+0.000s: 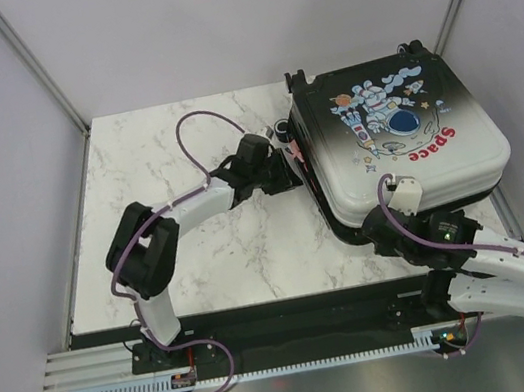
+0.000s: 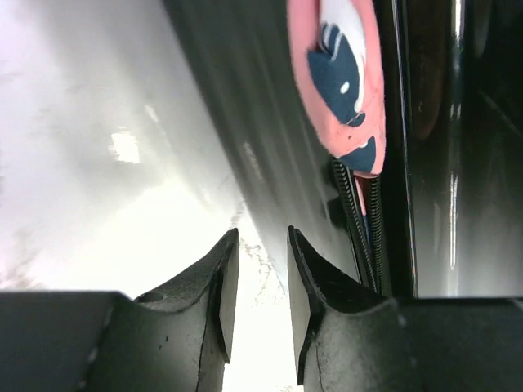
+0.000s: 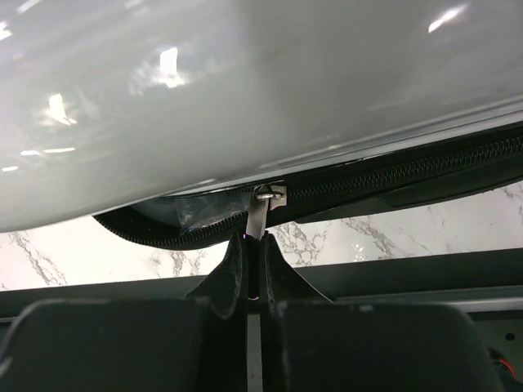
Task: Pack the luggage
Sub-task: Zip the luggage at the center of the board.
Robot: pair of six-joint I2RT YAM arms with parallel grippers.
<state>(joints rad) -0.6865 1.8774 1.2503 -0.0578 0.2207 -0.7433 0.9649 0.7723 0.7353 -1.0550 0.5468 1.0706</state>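
Left fingers (image 2: pixel 222 286) sit apart with a narrow gap and nothing between them. I have the left gripper (image 2: pixel 260 282) at the left side of the suitcase (image 1: pixel 397 126), low over the bench (image 1: pixel 192 259). Right fingers (image 3: pixel 233 273) are pinched together on the metal zipper pull (image 3: pixel 258 214), so the right gripper (image 3: pixel 253 265) is at the suitcase's near edge. Suitcase lies flat at the far right corner of the bench, lid up, astronaut print up. Pink cloth (image 2: pixel 343 90) with a navy print pokes out of the left seam beside the zipper (image 3: pixel 392 173) teeth. I can't tell how much of the zipper is closed.
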